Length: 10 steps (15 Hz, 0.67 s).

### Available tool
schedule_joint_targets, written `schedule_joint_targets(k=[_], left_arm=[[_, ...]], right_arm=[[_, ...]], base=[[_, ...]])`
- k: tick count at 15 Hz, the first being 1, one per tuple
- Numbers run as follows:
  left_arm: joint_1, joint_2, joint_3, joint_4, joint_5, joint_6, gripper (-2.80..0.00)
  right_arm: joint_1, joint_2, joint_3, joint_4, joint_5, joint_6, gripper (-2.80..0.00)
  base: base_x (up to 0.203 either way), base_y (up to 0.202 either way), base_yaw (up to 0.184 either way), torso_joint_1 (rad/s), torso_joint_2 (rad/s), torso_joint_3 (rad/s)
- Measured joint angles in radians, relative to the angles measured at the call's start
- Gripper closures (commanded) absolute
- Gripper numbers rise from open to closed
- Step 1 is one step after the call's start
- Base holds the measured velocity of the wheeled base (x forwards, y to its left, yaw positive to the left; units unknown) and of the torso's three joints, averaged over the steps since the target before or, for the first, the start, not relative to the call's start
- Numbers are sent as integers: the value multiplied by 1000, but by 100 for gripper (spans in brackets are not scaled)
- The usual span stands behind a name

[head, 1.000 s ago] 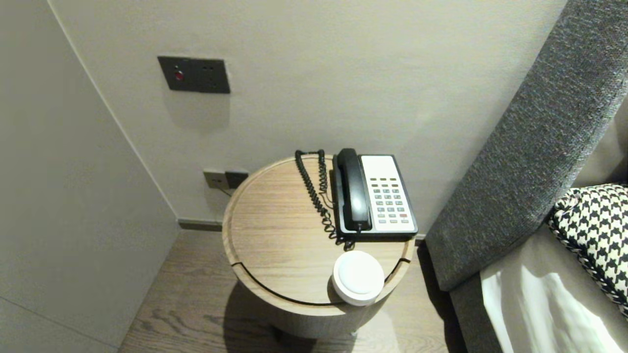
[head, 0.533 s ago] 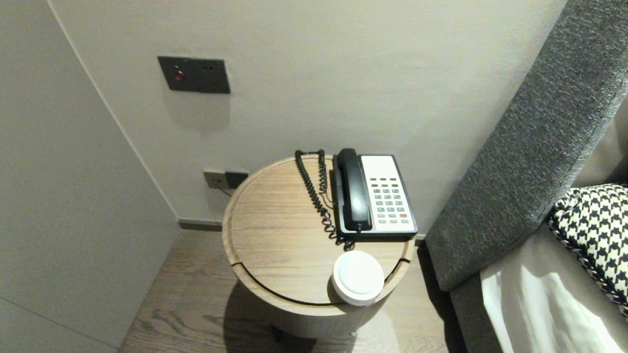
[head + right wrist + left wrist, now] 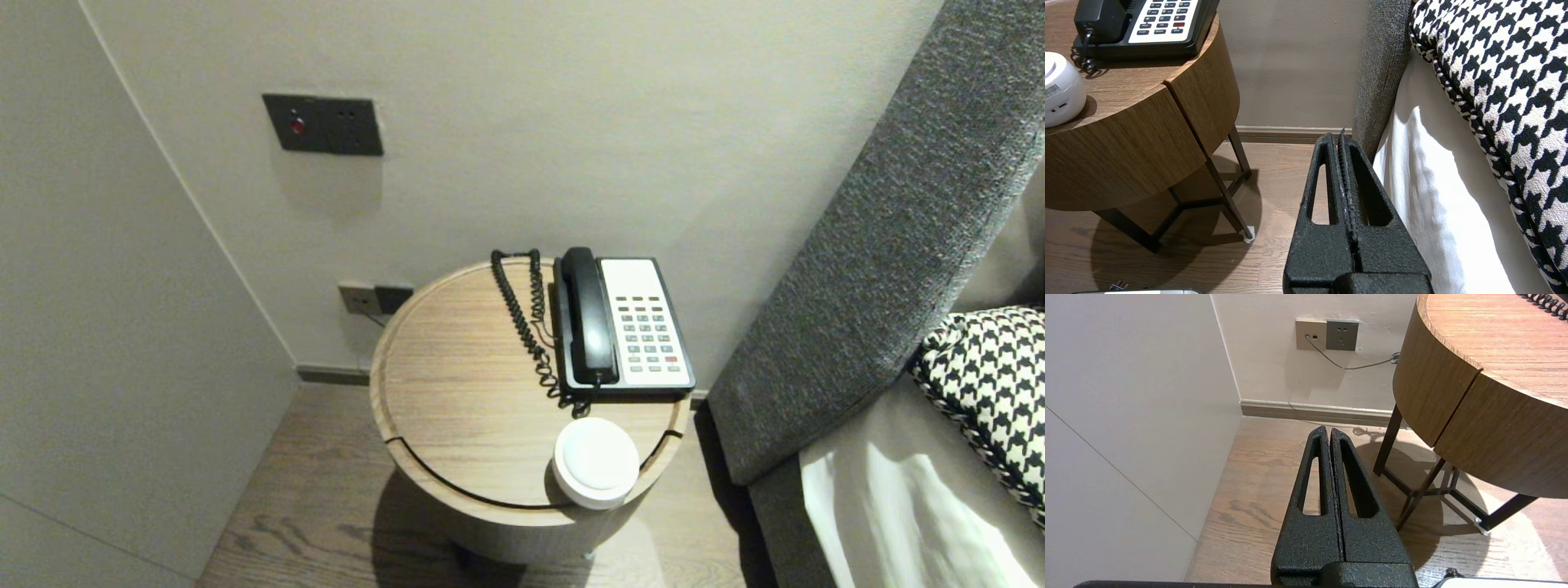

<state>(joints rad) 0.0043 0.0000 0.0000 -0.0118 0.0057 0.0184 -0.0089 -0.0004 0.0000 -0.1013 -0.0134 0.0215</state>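
Observation:
A round wooden side table (image 3: 457,384) carries a black-and-white desk phone (image 3: 624,327) with its black handset (image 3: 586,318) on the cradle and a coiled cord (image 3: 522,314). A round white device (image 3: 596,461) sits near the table's front edge. Neither gripper shows in the head view. My left gripper (image 3: 1328,430) is shut and empty, held back in front of the table. My right gripper (image 3: 1340,136) is closed on something thin, held back in front of the gap between the table (image 3: 1180,106) and the bed, with the phone (image 3: 1147,22) and white device (image 3: 1059,94) to its left.
A grey upholstered headboard (image 3: 882,245) and a bed with white sheet (image 3: 890,523) and houndstooth pillow (image 3: 988,384) stand on the right. Walls close in behind and on the left, with a switch panel (image 3: 322,124) and low sockets (image 3: 374,298). Thin dark table legs (image 3: 1412,490) stand on the floor.

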Motion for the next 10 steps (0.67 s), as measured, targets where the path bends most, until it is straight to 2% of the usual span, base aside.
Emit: schedule_joint_targets(k=[10], left_arm=[[0, 0, 0, 0, 0, 0, 0]], right_arm=[[0, 1, 0, -2, 0, 1, 0]], base=[[0, 0, 0, 0, 0, 0]])
